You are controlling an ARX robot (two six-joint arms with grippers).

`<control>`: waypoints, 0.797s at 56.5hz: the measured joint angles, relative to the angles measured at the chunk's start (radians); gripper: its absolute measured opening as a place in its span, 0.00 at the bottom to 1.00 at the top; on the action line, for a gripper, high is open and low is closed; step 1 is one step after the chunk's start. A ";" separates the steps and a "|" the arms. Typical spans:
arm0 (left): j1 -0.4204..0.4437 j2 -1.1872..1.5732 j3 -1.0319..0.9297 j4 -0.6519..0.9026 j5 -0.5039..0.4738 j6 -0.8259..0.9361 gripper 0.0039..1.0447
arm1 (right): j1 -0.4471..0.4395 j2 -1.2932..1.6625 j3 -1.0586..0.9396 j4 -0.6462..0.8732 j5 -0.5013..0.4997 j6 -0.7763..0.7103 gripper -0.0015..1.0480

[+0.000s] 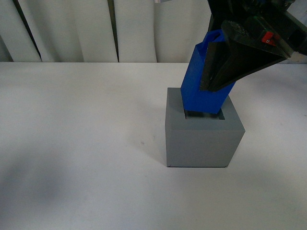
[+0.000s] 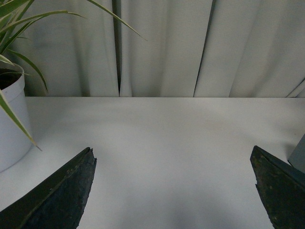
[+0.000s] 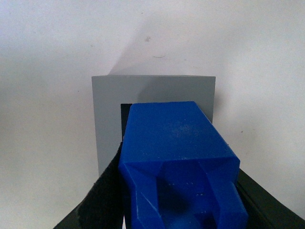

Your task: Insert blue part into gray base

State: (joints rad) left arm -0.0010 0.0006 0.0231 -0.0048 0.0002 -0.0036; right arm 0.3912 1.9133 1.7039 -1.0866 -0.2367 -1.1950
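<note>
Gripping blue part (image 1: 201,91), right tool (image 1: 216,81) is clenched on its upper sides. Lower end is over gray base (image 1: 201,141) recess, long axis tilted, top leaning right. Needs righting, then push straight down; left tool (image 2: 176,191) spread, empty, off aside.

One blue part (image 1: 196,91) is counted, and one gray base (image 1: 201,141). Two tools are seen (the left tool (image 2: 171,157) and the right tool (image 3: 181,191)). One potted plant (image 2: 12,119) and one desk (image 1: 72,143) are counted. The curtain panels (image 2: 162,47) cannot be counted.
</note>
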 joint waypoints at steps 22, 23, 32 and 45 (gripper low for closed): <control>0.000 0.000 0.000 0.000 0.000 0.000 0.94 | 0.006 0.017 0.009 -0.006 0.011 0.003 0.45; 0.000 0.000 0.000 0.000 0.000 0.000 0.94 | 0.006 0.017 0.009 -0.006 0.011 0.003 0.45; 0.000 0.000 0.000 0.000 0.000 0.000 0.94 | 0.008 0.019 0.010 -0.002 0.008 0.009 0.45; 0.000 0.000 0.000 0.000 0.000 0.000 0.94 | 0.008 0.024 0.018 0.001 -0.002 0.020 0.45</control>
State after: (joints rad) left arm -0.0010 0.0006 0.0231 -0.0044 -0.0002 -0.0040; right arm 0.3988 1.9377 1.7218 -1.0859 -0.2386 -1.1751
